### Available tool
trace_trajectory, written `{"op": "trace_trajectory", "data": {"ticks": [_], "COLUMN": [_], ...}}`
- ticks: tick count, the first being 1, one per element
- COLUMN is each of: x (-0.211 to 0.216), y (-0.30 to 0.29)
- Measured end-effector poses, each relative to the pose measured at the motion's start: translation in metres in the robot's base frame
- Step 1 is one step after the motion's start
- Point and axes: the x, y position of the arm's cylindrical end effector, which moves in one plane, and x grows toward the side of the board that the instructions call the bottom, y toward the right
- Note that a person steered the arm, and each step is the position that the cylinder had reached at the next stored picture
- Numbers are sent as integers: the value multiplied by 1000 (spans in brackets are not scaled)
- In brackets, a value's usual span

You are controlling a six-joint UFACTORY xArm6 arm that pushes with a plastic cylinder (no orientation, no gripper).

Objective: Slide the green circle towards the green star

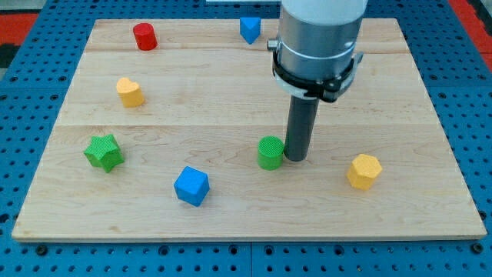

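Note:
The green circle (pixel 270 151) stands on the wooden board (pixel 231 85), a little right of the middle, towards the view's bottom. The green star (pixel 103 151) sits near the board's left edge, at about the same height in the view. My tip (pixel 296 158) rests on the board right against the green circle's right side, touching or nearly touching it. The rod rises to the arm's grey body at the view's top.
A blue cube (pixel 191 185) lies below the line between circle and star. A yellow hexagon (pixel 364 171) is right of my tip. A yellow heart-like block (pixel 130 91), a red cylinder (pixel 144 36) and a blue block (pixel 249 29) sit farther up.

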Motion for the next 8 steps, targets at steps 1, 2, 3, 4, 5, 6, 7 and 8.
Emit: {"op": "trace_trajectory", "data": {"ticks": [1, 2, 3, 4, 5, 6, 7, 8], "x": [2, 2, 2, 2, 2, 2, 2, 2], "y": [-13, -62, -97, -102, -99, -101, -104, -92]}}
